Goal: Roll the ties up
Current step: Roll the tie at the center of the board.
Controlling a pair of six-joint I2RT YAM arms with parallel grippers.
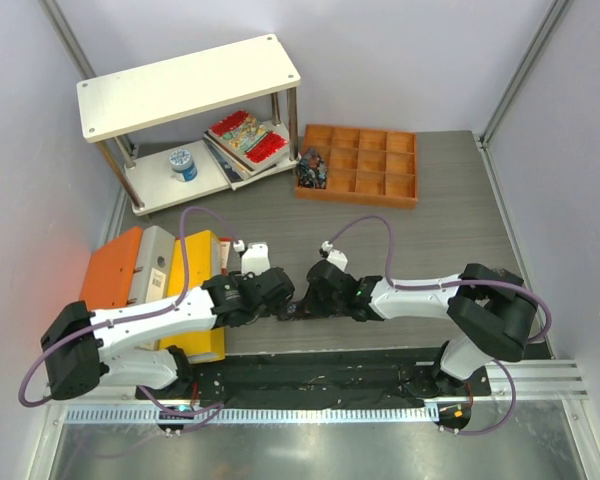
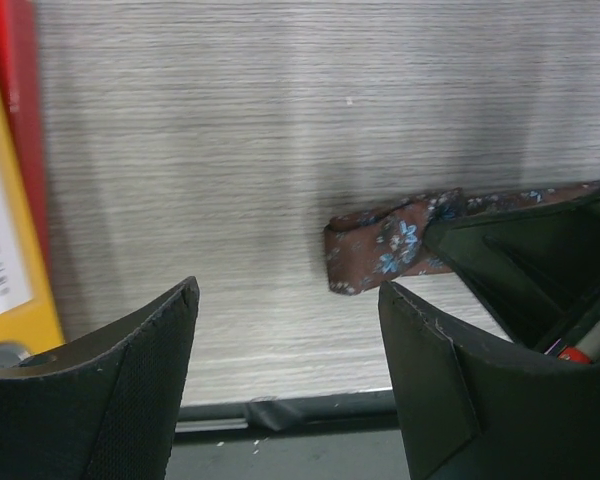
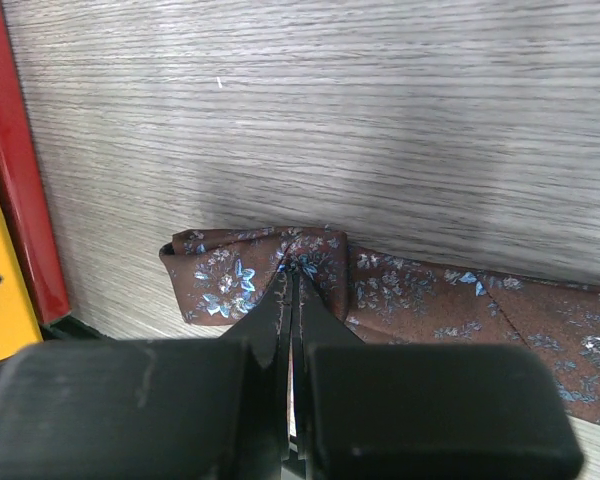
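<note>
While the right hand (image 3: 292, 272) is clamped shut on the tie (image 3: 410, 295) right at its folded-over end, the left hand (image 2: 288, 300) hangs just beside that end with its jaws wide and nothing in them. Tie's lying on the surface (image 3: 380, 100) between the two arms — one short fold in, the rest stretching off flat. So I'd say the rolling has barely begun — nearly the whole length left to wind up

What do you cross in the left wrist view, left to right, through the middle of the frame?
yellow folder → bare table → folded end of the tie → right gripper, shut on the tie
</note>
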